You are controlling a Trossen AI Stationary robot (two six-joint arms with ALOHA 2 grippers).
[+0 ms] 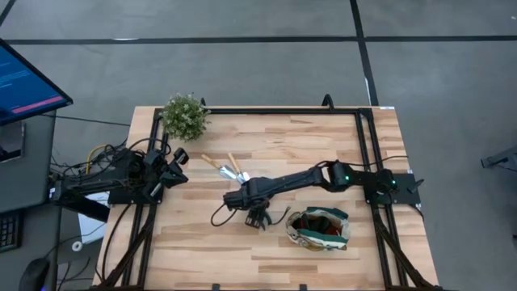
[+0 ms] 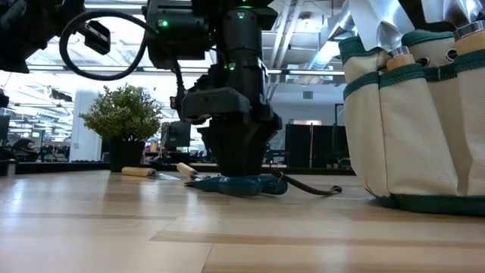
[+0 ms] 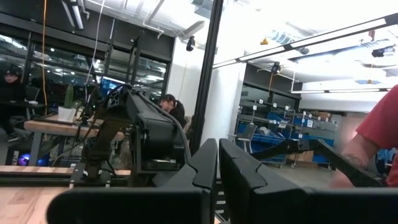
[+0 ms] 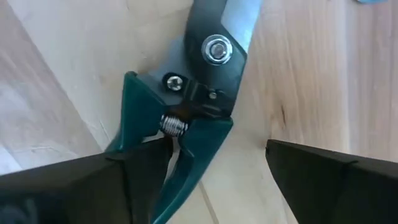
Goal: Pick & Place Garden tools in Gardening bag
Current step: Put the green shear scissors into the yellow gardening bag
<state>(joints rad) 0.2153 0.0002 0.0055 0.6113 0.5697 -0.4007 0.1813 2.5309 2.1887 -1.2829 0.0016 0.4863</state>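
Teal-handled pruning shears (image 4: 211, 74) lie flat on the wooden table (image 1: 323, 145), left of the beige, green-trimmed gardening bag (image 1: 319, 229). My right gripper (image 4: 217, 146) points down over them, low and open, with a finger on either side of the handles by the spring. In the low view it (image 2: 239, 163) stands just above the shears (image 2: 235, 184). Two wooden-handled trowels (image 1: 218, 164) lie farther back. A silver tool head (image 2: 386, 34) sticks out of a pocket on the bag (image 2: 417, 114). My left gripper (image 1: 178, 155) waits shut at the table's left edge. My right gripper straddles the shears from above. One finger (image 4: 93, 180) hides the outer handle (image 4: 134, 112) where they meet, so I cannot tell whether it touches. The other finger (image 4: 323, 180) stands clear over bare wood. The shears lie flat on the table.
A bushy potted plant (image 1: 185, 115) stands at the far left corner. A dark cord (image 1: 218, 214) trails on the table beside the shears. Black frame rails (image 1: 367, 145) run along the table's sides. Bare wood lies along the near edge.
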